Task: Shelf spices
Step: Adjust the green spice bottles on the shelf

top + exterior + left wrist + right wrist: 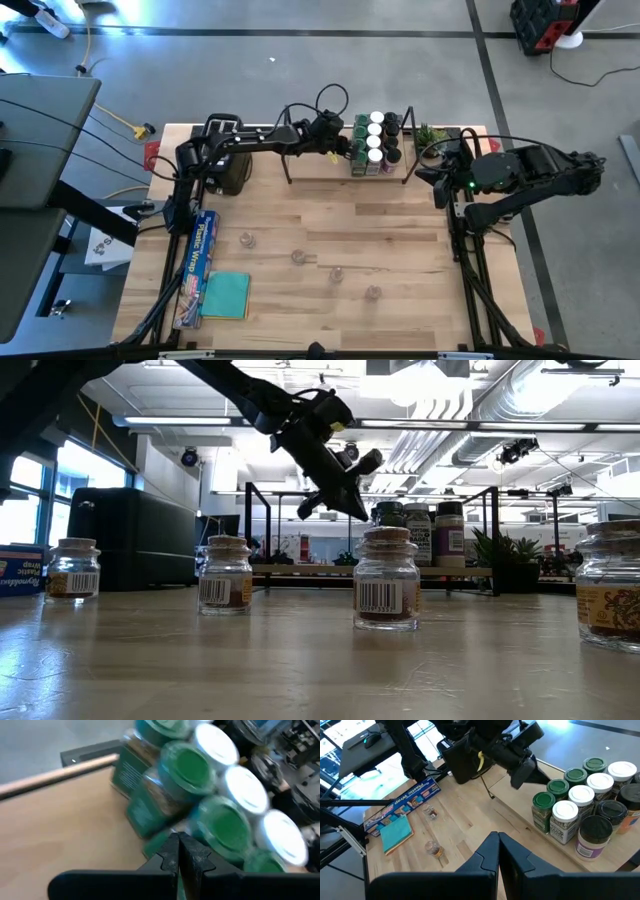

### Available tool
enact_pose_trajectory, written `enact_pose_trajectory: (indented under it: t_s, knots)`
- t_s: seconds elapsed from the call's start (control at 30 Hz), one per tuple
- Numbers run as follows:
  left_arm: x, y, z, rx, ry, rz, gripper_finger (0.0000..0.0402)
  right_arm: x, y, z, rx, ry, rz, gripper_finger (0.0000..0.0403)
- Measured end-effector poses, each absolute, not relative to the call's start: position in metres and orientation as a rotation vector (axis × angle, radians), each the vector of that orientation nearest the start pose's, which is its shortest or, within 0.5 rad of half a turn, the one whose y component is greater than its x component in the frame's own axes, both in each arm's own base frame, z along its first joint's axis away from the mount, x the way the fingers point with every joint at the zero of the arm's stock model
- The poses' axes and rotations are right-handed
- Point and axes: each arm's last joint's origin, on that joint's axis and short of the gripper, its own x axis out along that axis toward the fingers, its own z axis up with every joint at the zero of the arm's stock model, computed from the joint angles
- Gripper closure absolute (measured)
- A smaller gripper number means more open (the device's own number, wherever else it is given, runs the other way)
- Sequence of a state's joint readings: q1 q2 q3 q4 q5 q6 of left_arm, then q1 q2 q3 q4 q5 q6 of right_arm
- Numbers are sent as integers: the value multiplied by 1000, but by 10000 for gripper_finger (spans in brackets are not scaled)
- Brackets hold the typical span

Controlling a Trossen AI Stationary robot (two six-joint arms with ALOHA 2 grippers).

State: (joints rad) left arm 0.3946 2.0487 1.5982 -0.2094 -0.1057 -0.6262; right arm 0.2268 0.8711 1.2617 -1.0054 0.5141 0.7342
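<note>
The jars [200, 785] are showing blurred in the left wrist view, their labels unreadable. In the low view the rightmost jar [612, 585] is running off the picture's edge.

i find the shelf [320, 170] at the table's [400, 300] far edge, with the spices [375, 143] clustered on its right half. the toaster [232, 168] stands to its left, the plant [432, 134] to its right. four loose jars [335, 272] lie in a line on the table's middle. the plastic wrap box [196, 265] and cloth [226, 295] lie at the near left.
</note>
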Motion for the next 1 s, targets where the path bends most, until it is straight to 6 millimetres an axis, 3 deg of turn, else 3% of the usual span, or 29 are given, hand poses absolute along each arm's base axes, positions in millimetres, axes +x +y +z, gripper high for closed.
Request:
enact_pose_trajectory:
  t_s: [0.37, 0.67, 1.0]
  knots:
    - [435, 174, 219, -720, 476, 664, 401, 130, 15, 401, 485, 441, -469, 399]
    - [422, 175, 227, -690, 562, 676, 401, 130, 15, 401, 486, 444, -463, 399]
    - [434, 120, 226, -673, 684, 549, 401, 129, 15, 400, 465, 454, -461, 399]
